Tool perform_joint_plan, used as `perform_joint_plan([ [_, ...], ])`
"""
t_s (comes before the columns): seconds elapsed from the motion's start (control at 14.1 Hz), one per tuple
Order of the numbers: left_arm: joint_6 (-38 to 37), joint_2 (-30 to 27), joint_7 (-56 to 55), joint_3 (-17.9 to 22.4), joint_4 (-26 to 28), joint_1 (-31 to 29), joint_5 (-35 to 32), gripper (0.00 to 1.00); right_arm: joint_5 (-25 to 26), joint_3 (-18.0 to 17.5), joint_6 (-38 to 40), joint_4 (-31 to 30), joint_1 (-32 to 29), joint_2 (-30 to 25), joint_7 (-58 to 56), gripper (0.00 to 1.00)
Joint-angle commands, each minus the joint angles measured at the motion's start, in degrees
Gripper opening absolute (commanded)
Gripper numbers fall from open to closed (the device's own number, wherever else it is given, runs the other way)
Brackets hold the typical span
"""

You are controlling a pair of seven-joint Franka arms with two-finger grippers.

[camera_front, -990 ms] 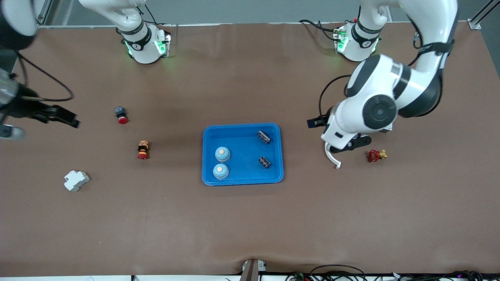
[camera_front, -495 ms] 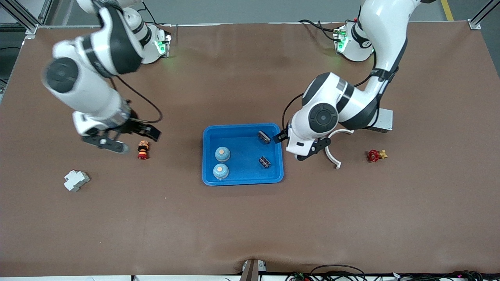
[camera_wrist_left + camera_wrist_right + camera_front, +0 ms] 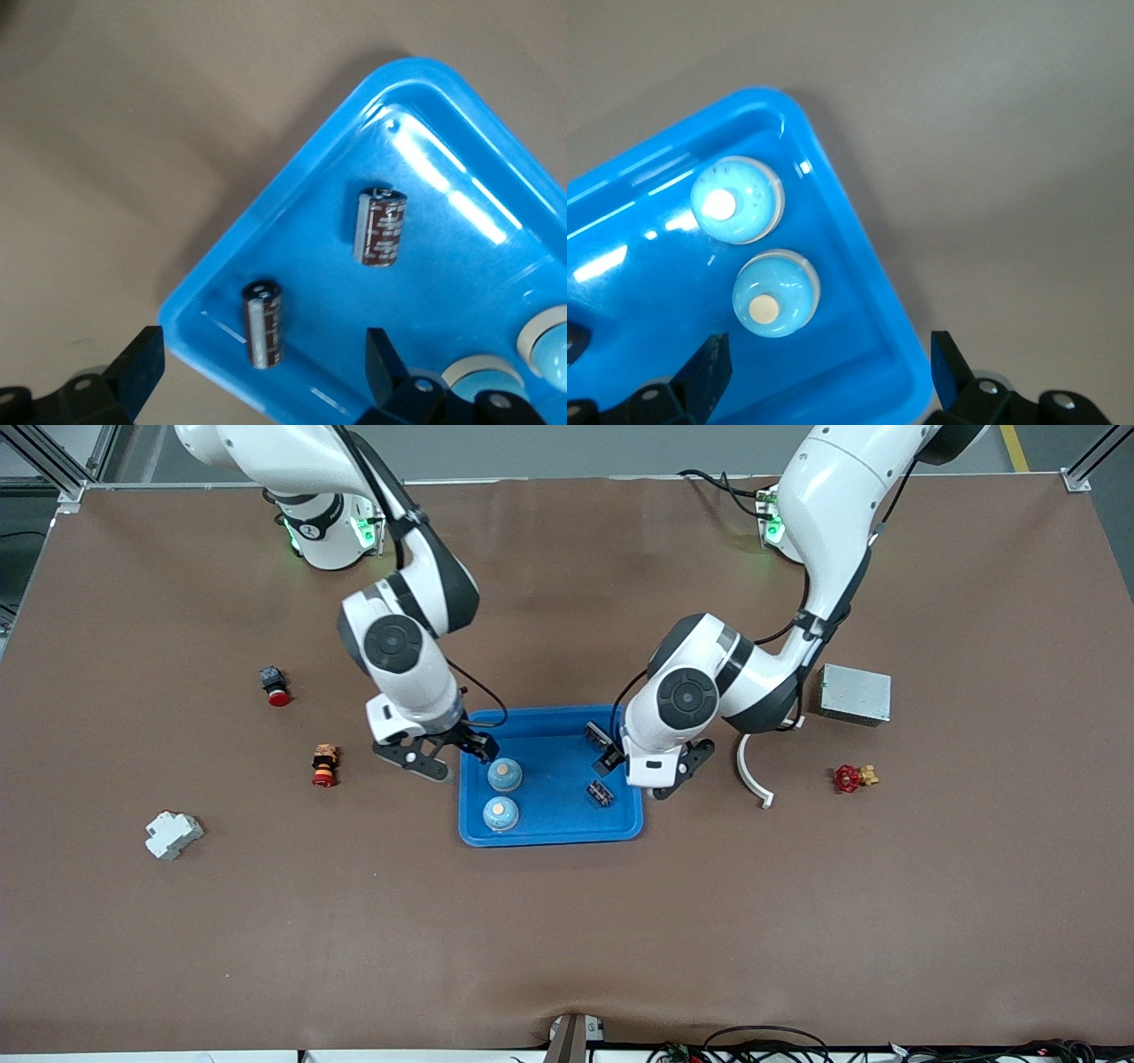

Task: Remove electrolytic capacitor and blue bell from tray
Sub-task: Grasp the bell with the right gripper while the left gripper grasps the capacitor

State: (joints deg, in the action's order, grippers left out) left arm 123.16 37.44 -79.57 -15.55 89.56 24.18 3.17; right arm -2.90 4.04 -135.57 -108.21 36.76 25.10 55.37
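Observation:
A blue tray (image 3: pixel 549 833) sits mid-table. Two light-blue bells (image 3: pixel 504 774) (image 3: pixel 500 813) stand in its half toward the right arm's end, and two dark capacitors (image 3: pixel 599 736) (image 3: pixel 601 793) lie in the other half. My left gripper (image 3: pixel 644 769) hovers open over the tray's edge by the capacitors. In the left wrist view one capacitor (image 3: pixel 263 323) lies just ahead of the left gripper (image 3: pixel 261 367) and the other capacitor (image 3: pixel 382 227) farther off. My right gripper (image 3: pixel 447 755) hangs open over the tray's edge beside the bells; its wrist view shows the right gripper (image 3: pixel 828 372) close to one bell (image 3: pixel 776 294), the second bell (image 3: pixel 738 199) farther.
Toward the right arm's end lie a red push button (image 3: pixel 277 687), an orange-and-red button (image 3: pixel 324 766) and a white block (image 3: pixel 174 834). Toward the left arm's end lie a white curved piece (image 3: pixel 753 775), a red valve (image 3: pixel 852 778) and a grey metal box (image 3: pixel 855 693).
Both arms have swung in from the table's ends to the tray. Both grippers stay open and the bells and capacitors have not moved.

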Motion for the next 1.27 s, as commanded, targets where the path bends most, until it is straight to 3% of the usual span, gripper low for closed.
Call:
perform_joint_plan([
  [0.0,0.94,3.95,-4.88,0.61,-4.12,3.05,-3.25,1.00,-0.09,0.71,-2.14,2.56,2.07,4.24,3.68,1.00],
  [0.35,1.12,6.68,-7.87,0.79,-4.22,4.91,-8.26,1.00,0.44,0.71,-3.12,8.62,4.19,10.75,10.19,1.00],
  [1.06,4.63,9.14,-11.22,0.70,-4.31,6.58,-9.24,1.00,0.70,0.80,-5.67,10.04,4.55,14.72,10.29,1.00],
  [1.13,4.72,9.23,-11.31,0.79,-4.31,6.66,-9.24,1.00,0.70,0.80,-5.75,10.04,4.55,14.72,10.29,0.87],
  [1.2,4.90,9.23,-11.39,0.79,-4.31,7.01,-9.24,1.00,0.70,0.80,-5.76,10.12,4.55,14.72,10.29,0.52],
])
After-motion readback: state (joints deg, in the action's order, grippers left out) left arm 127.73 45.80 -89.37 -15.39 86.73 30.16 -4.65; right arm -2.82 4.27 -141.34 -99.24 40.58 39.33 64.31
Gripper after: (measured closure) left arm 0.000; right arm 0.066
